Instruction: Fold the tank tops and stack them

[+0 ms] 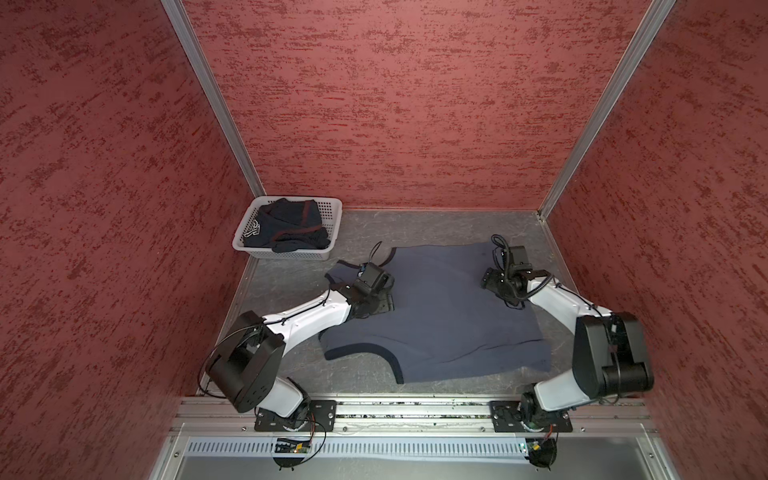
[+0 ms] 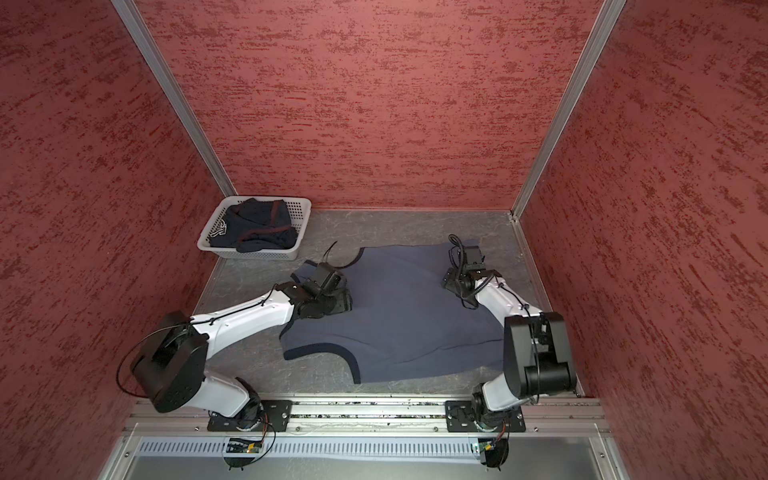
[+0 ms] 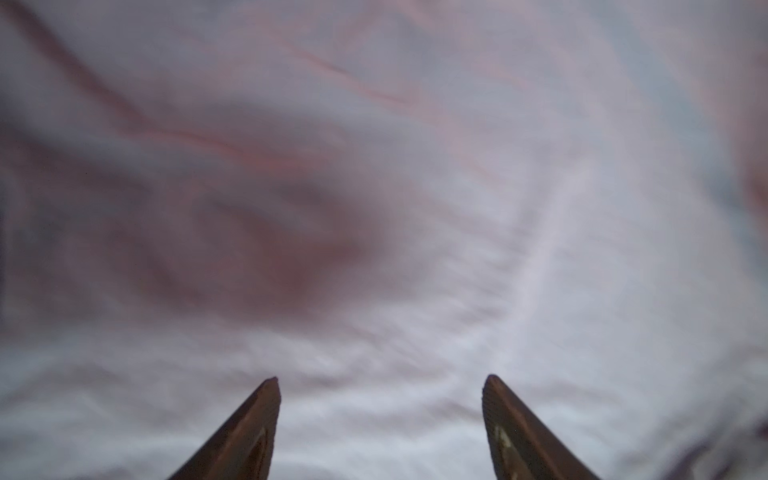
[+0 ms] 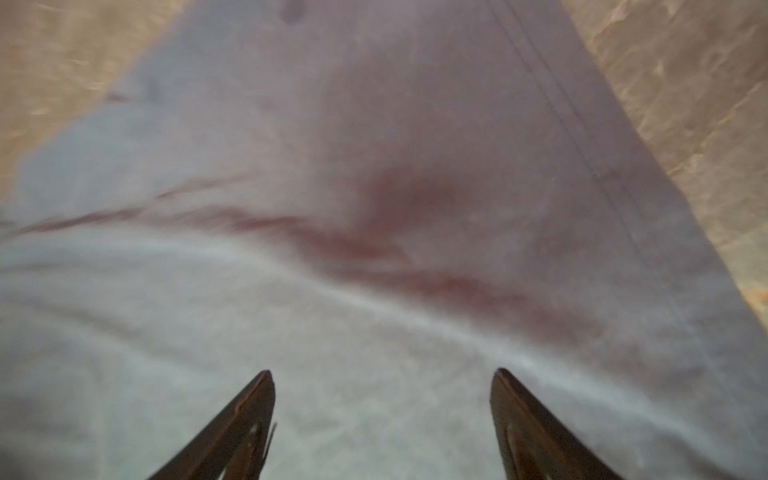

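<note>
slate-blue tank top [image 1: 436,316] lies spread mostly flat on the grey surface [image 1: 415,224] between the arms, and the dark navy tank top [image 1: 286,226] sits bunched in the white basket [image 1: 332,208] at the far left corner. left jaws and right jaws both stand open and empty over the blue cloth, strap end and hem end. so i'd say nearly everything's left: fold both, then stack.

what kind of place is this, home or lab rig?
Likely an enclosed robot test cell, not a home: red textured wall panels, two white-and-black arms bolted to an aluminium rail, slate-blue tank top laid out.
</note>
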`<move>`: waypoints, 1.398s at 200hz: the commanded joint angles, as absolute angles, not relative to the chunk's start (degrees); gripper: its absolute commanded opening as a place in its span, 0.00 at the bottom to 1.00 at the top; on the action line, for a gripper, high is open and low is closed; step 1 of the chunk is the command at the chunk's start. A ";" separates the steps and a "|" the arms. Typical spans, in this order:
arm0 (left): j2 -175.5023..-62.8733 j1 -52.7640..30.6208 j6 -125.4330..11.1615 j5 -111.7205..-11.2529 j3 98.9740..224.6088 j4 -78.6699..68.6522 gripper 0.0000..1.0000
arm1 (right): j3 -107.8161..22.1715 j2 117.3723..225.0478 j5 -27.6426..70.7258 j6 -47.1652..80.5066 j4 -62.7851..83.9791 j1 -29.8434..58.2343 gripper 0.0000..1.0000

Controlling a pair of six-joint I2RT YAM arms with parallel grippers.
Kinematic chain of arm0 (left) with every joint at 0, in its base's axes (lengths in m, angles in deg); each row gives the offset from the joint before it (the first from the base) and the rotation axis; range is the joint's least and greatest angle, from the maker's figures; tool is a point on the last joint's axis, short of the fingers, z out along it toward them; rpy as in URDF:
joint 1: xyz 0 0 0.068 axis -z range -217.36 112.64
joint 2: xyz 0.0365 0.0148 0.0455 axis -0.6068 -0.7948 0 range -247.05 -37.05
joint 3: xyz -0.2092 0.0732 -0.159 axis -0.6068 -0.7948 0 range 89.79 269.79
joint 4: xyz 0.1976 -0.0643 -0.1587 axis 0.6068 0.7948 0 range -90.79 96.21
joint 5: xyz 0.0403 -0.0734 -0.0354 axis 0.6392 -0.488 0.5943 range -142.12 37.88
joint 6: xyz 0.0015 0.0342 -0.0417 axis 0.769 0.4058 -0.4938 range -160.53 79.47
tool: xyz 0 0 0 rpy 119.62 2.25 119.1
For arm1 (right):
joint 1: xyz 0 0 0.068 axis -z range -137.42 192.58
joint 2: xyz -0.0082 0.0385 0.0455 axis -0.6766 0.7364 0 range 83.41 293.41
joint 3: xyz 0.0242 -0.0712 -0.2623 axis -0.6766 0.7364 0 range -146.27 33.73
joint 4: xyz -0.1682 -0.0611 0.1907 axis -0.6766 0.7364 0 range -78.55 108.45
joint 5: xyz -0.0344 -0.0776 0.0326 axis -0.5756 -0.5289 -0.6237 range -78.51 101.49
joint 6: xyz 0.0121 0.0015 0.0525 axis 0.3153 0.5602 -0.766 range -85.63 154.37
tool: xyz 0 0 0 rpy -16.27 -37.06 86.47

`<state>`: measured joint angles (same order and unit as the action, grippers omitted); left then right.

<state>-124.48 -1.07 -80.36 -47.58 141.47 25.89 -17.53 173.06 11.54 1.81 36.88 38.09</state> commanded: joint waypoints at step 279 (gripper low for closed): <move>-170.45 -10.36 -68.79 -52.38 202.16 30.98 0.73 | -45.13 189.58 11.67 9.78 36.32 50.41 0.84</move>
<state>-165.86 -9.18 -70.79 -53.13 196.33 28.12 -40.75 186.56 10.49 8.26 36.20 49.10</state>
